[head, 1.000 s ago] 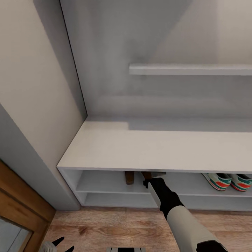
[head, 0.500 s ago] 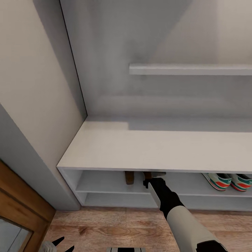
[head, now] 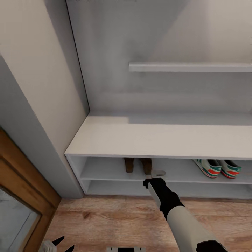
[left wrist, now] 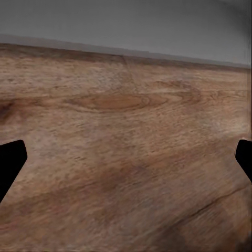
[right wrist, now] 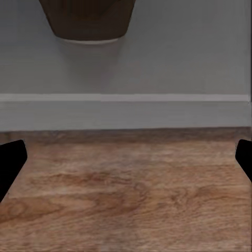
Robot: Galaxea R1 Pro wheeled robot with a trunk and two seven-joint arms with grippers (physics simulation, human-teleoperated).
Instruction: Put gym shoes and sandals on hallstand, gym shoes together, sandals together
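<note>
Now sandals beside gym shoes, shelved.

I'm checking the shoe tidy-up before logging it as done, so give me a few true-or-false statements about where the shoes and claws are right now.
1. Both gym shoes sit side by side on the hallstand's upper open shelf. True.
2. The sandals lie on the corridor floor. False: they stand together on the same shelf, left of the gym shoes.
3. The right claw is clamped on a sandal. False: its fingers are spread and empty, in front of the shelf edge by the sandals.
4. The left claw is open over bare floor. True.
5. A shoe rests on the bench top. False: the bench top carries nothing.
</note>
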